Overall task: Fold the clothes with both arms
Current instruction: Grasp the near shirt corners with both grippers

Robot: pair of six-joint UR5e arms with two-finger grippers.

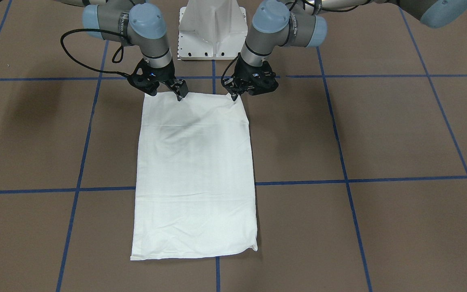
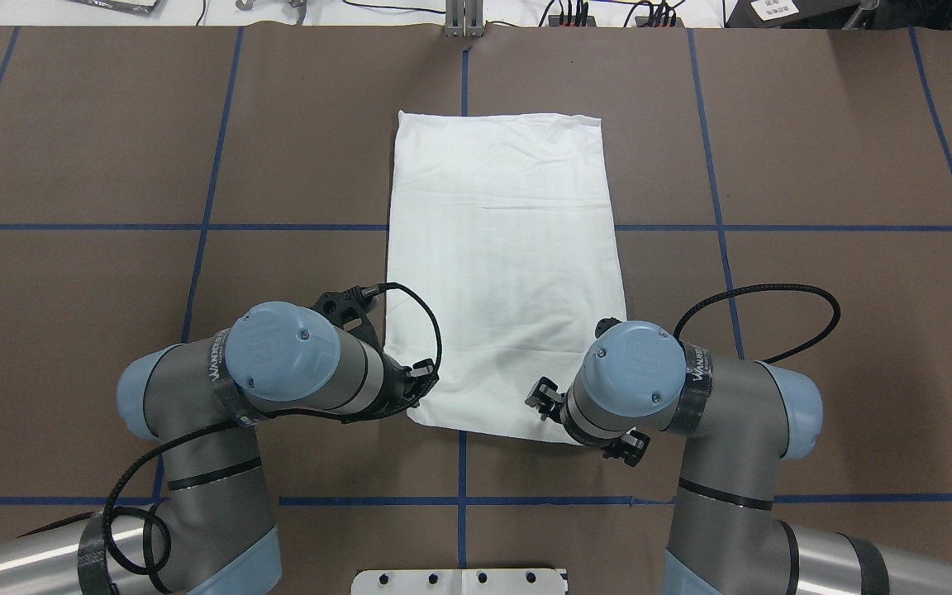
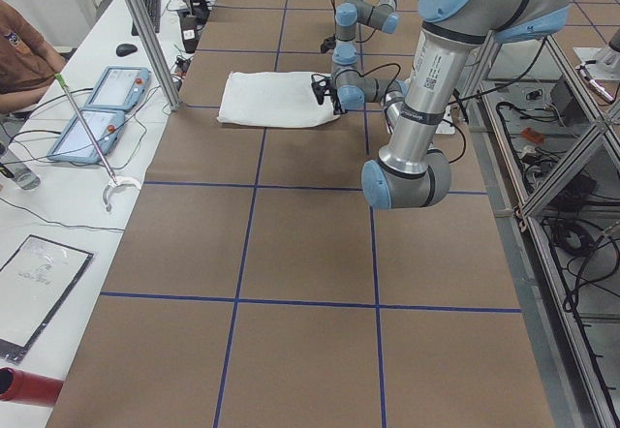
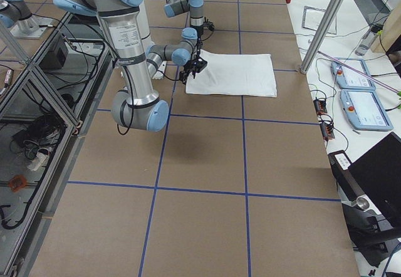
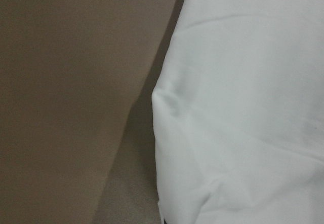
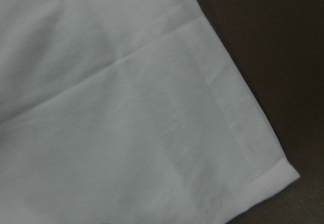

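White cloth [image 1: 195,170]: flat on tabletop [image 1: 379,134].
Left hand [image 1: 234,96]: touching its robot-side corner; opening unclear.
Right hand [image 1: 178,95]: same edge; open.

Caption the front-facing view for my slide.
Left gripper and right gripper at the robot-side edge of the flat white cloth.

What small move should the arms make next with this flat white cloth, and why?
Probably pinch the near corners and lift slightly: the left gripper and right gripper both sit at the robot-side edge of the cloth, which lies flat. I cannot tell whether the left is closed on it; the right is open.
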